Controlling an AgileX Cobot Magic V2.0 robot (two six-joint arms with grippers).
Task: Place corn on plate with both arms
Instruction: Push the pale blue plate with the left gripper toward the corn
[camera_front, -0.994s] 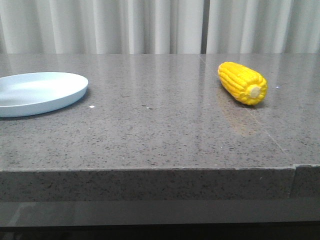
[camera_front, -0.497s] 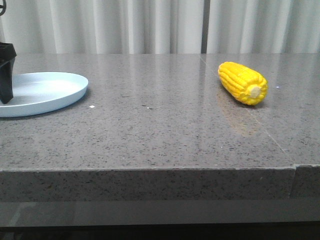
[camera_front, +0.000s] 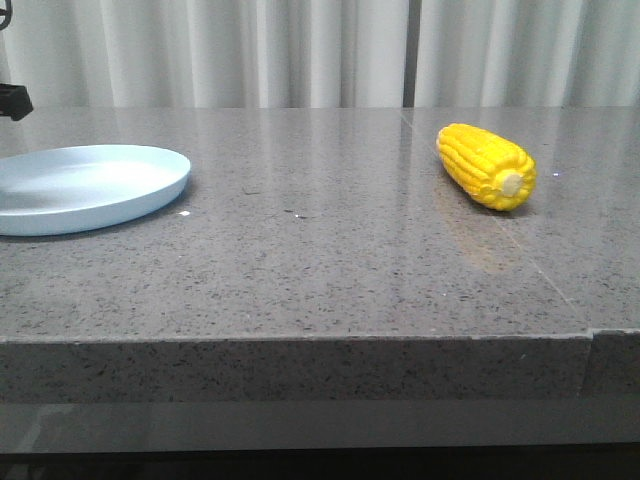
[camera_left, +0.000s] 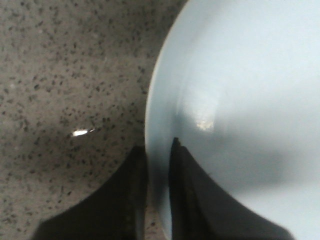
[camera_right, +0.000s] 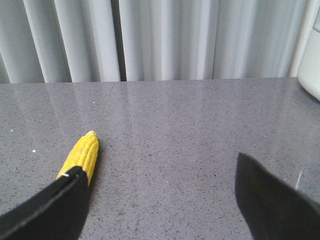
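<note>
- Two task items on the desk (camera_front: 330, 270): plate (camera_front: 120, 195) at the left edge, corn (camera_front: 484, 165) toward the far right, well apart.
- Plate sits flat, cut off by the left border of my front view. Its right rim is further right than half a second ago, so it has been slid along the desk.
- Corn lies on its side, pale stub end facing the near edge and slightly right, tapered tip pointing to the far edge. It hasn't moved over the last second.
- Left end effector (camera_left: 157, 195): fingers close together, clamped on the plate rim (camera_left: 152, 125), one finger (camera_left: 130, 200) outside over the desk, the other (camera_left: 192, 200) inside on the plate surface.
- On my front view only a small dark bit of the left arm (camera_front: 14, 100) shows at the left border, above the plate.
- Right end effector (camera_right: 160, 200): fingers spread wide apart, holding nothing, hanging over bare desk.
- Right wrist view has the corn (camera_right: 82, 155) just beyond one finger (camera_right: 50, 210), partly hidden behind it; can't tell if they touch. The other finger (camera_right: 272, 200) is well clear of it.
- White curtain (camera_front: 300, 50) behind the far edge.
</note>
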